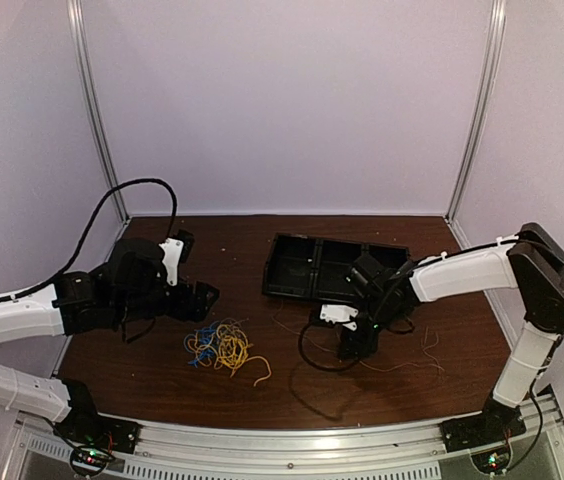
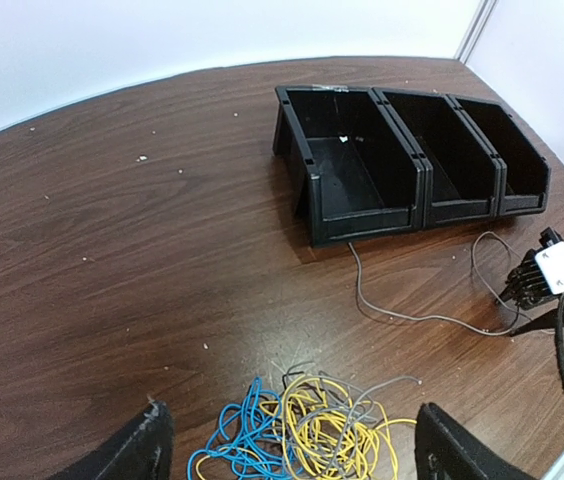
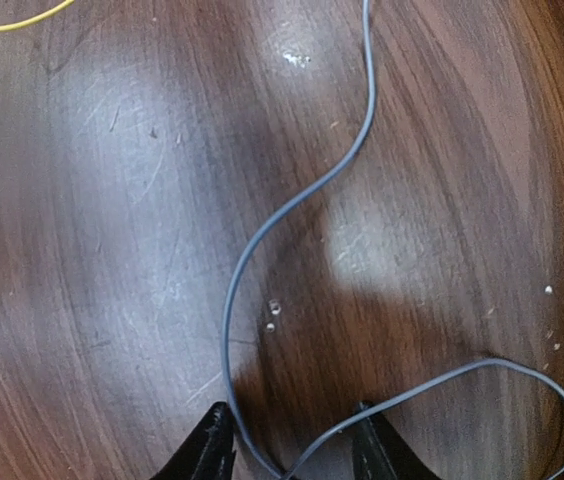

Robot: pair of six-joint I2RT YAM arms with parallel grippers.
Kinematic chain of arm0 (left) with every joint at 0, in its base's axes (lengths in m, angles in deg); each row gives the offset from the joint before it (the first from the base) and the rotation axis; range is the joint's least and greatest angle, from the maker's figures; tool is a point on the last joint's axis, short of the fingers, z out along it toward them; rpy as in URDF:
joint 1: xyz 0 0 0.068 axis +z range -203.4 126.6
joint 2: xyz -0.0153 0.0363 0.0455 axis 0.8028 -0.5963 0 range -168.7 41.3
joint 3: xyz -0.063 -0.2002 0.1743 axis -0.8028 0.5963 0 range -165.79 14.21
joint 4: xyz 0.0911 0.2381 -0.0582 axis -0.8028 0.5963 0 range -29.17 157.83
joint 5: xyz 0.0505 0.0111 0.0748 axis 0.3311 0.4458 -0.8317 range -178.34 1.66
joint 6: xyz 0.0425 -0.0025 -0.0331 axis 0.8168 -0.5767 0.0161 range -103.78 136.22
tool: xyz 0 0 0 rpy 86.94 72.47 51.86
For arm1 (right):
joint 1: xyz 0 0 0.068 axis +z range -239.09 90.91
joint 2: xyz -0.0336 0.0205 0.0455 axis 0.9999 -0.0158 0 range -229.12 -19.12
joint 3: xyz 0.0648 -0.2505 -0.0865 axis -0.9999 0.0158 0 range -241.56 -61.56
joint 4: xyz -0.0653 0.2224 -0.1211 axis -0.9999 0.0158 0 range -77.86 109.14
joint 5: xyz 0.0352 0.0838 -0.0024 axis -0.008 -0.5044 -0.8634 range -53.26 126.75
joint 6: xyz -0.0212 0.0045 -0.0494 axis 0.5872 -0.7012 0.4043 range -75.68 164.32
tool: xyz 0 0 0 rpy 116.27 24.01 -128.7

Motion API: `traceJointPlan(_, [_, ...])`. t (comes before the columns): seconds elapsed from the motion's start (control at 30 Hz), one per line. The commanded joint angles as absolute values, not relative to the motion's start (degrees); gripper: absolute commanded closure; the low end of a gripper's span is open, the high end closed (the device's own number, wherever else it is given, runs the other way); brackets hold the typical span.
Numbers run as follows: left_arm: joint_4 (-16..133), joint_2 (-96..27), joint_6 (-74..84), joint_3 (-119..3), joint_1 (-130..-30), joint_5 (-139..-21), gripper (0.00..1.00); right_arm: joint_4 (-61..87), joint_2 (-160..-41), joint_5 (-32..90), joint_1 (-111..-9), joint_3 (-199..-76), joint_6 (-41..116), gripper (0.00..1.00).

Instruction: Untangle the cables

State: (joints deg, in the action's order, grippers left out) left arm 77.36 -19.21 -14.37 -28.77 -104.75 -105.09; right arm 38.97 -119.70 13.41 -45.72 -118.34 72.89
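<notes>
**Overhead view, read left to right.** The left arm (image 1: 22,315) reaches in from the left edge over the brown counter (image 1: 162,385). Its left fingers (image 1: 200,296) sit over the near-left part of the surface. In the left wrist view these fingers stand wide apart and hold nothing, with one dark tip at each lower corner of the frame.

Just right of them in the overhead view lies the cable bundle (image 1: 224,347), made of blue, yellow and pale grey cables looped loosely through one another. It rests on the counter between the spread tips in the left wrist view. Blue loops sit on the bundle's left, yellow loops fill the middle and right, and grey strands thread across the top.

Toward the back of the counter stands a row of three black bins (image 1: 312,265), joined side by side with their open tops up. A single grey cable (image 2: 402,316) lies apart from the bundle. It runs in a curve from the front of the bins across the counter to the right fingers (image 1: 355,345).

The right wrist view shows these fingers parted and pointing down at the counter, with the grey cable passing through the gap between them. Whether either tip touches it cannot be told. One loop of this cable bends out to the right. An arc of yellow cable (image 3: 12,22) crosses the upper left corner of that view. The right arm (image 1: 462,272) comes in from the right edge.
</notes>
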Motion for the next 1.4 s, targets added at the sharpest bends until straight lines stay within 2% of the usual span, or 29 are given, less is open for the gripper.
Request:
traceJointPlan(0.0, [74.6,-19.0,-14.9,-28.4,-104.5,-105.9,0.15,35.9,-122.4,20.9,-43.0,-118.3,71.4,0.63])
traceJointPlan(0.07, [74.6,-19.3,-15.0,-28.5,-104.5,-106.2,0.15,35.8,-122.9,22.1,-42.5,-118.8,70.6,0.71])
traceJointPlan(0.2, [74.0,-19.6,-15.1,-28.5,-104.5,-107.0,0.16,37.2,-120.8,21.9,-41.9,-120.1,70.3,0.99])
traceJointPlan(0.43, [70.2,-19.9,-14.7,-27.8,-104.5,-108.1,0.16,46.1,-108.5,19.5,-42.1,-131.5,72.0,1.00])
traceJointPlan(0.63, [68.2,-21.1,-15.0,-27.3,-104.5,-107.6,0.16,50.3,-104.2,20.8,-43.6,-145.7,73.1,1.00])
traceJointPlan(0.97, [67.8,-19.4,-15.7,-27.8,-104.5,-106.1,0.17,50.0,-109.0,23.5,-47.2,-164.3,75.4,1.00])
traceJointPlan(1.37, [67.4,-18.2,-17.2,-25.8,-104.5,-105.1,0.17,41.5,-118.6,25.3,-47.5,-180.8,73.5,1.00])
